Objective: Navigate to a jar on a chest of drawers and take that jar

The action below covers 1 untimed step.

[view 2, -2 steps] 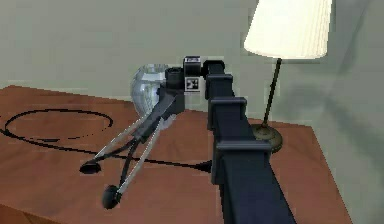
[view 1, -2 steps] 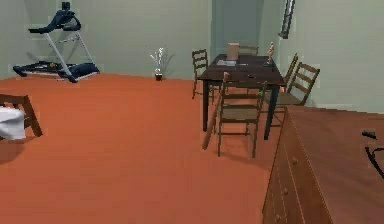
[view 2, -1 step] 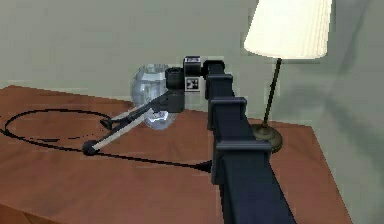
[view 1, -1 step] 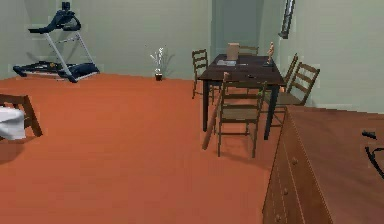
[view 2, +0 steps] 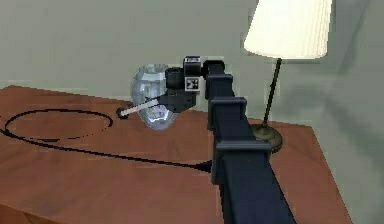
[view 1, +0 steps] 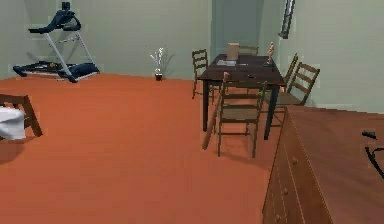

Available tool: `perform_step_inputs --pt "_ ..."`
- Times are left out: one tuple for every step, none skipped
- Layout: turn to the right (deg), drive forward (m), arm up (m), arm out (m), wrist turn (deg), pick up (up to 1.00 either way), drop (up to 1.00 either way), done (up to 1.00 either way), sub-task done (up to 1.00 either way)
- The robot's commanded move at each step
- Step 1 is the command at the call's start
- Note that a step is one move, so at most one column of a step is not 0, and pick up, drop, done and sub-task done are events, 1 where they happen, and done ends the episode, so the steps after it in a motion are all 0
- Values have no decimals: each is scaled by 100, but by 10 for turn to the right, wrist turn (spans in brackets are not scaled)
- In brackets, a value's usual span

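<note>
Forward view: one treadmill [view 1: 60, 45] stood in the far left corner. Nearer, at the left edge, was one piece of dark wooden furniture [view 1: 20, 112] with something white on it. From there to the dining set the orange floor [view 1: 110, 150] lay bare and wide, plenty of room to drive and turn. One small potted plant [view 1: 158, 63] sat by the far wall. Right of it stood one dark dining table [view 1: 245, 72] with five chairs [view 1: 240, 108] that I could count, and one pale wooden stick [view 1: 211, 128] leaned at its near left leg. At the bottom right the chest of drawers [view 1: 318, 170] ran along the wall, its front edge close to the nearest chair.

Arm side view: on the chest's wooden top one black cable [view 2: 55, 125] lay in a loop at the left. One clear glass jar [view 2: 148, 80] was toward the top's back edge, near the wall. The gripper [view 2: 135, 108] was at the jar, a thin finger crossing its front. With the jar low against the top, I could not tell whether it was being held. One dark arm [view 2: 240, 150] rose from the bottom edge. One lamp [view 2: 288, 35] with a cream shade stood near the top's right end.
</note>
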Motion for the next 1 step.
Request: perform_step_inputs --pt "0 0 0 0 180 0 0 0 0"
